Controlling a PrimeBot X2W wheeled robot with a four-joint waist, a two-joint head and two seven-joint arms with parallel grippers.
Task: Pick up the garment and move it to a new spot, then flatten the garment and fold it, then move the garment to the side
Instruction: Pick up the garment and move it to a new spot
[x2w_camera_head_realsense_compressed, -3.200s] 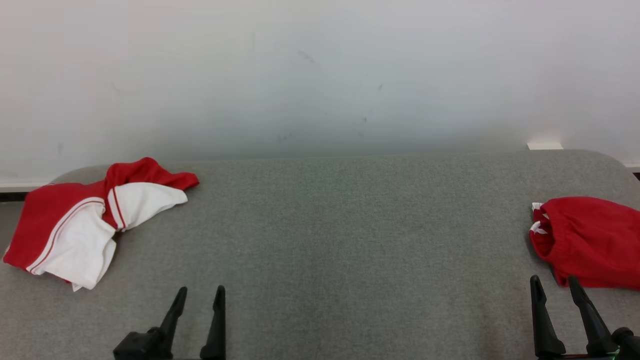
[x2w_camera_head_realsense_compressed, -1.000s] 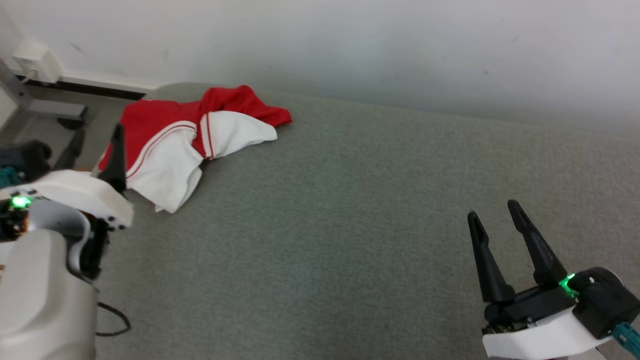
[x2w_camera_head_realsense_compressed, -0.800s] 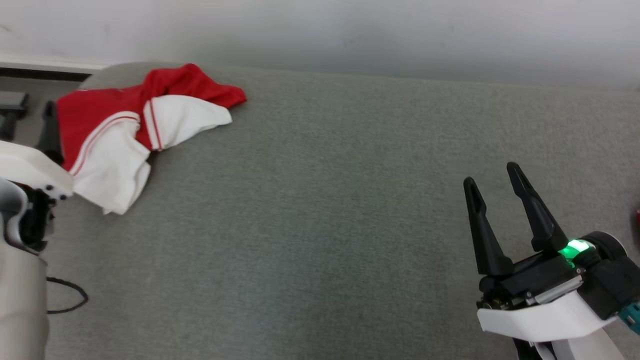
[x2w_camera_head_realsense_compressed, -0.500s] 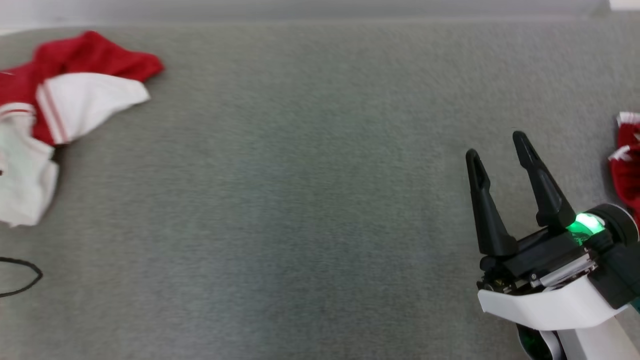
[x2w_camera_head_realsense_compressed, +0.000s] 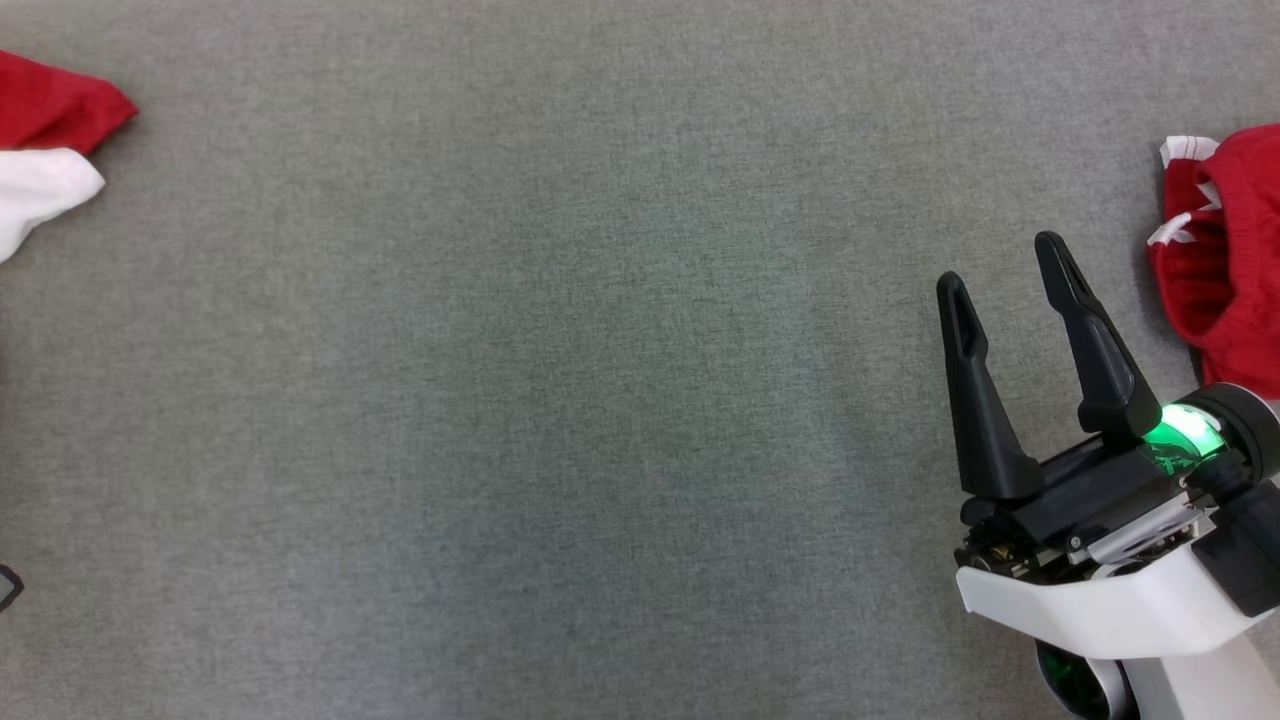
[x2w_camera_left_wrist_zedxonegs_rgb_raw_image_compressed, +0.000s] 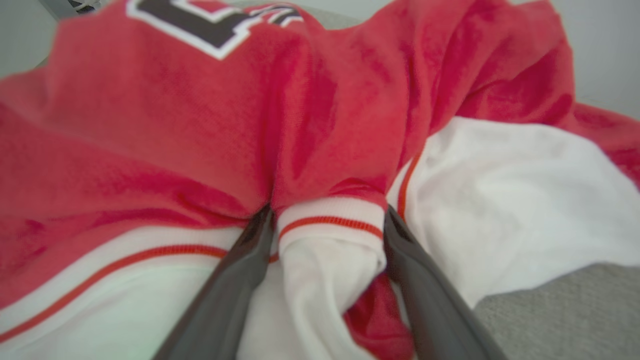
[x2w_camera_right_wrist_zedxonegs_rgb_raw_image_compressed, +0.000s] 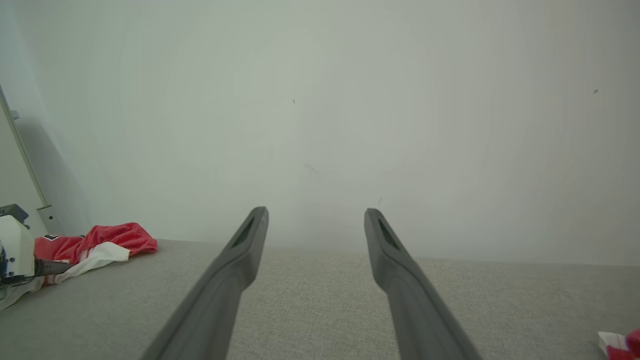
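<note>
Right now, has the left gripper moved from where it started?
Yes: the left gripper went forward and left to the red-and-white garment, which it began apart from; its open fingers now straddle a cuffed fold.

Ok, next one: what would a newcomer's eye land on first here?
The red-and-white garment up close in the left wrist view, a white-cuffed fold between the open left jaws. In the head view, the open right jaws stand at lower right over the grey surface, beside a second red garment at the right edge.

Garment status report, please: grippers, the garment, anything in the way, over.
Left gripper open, astride a fold of the red-and-white garment. Right gripper open, empty, above the grey surface. Another red garment lies apart, right of it.
</note>
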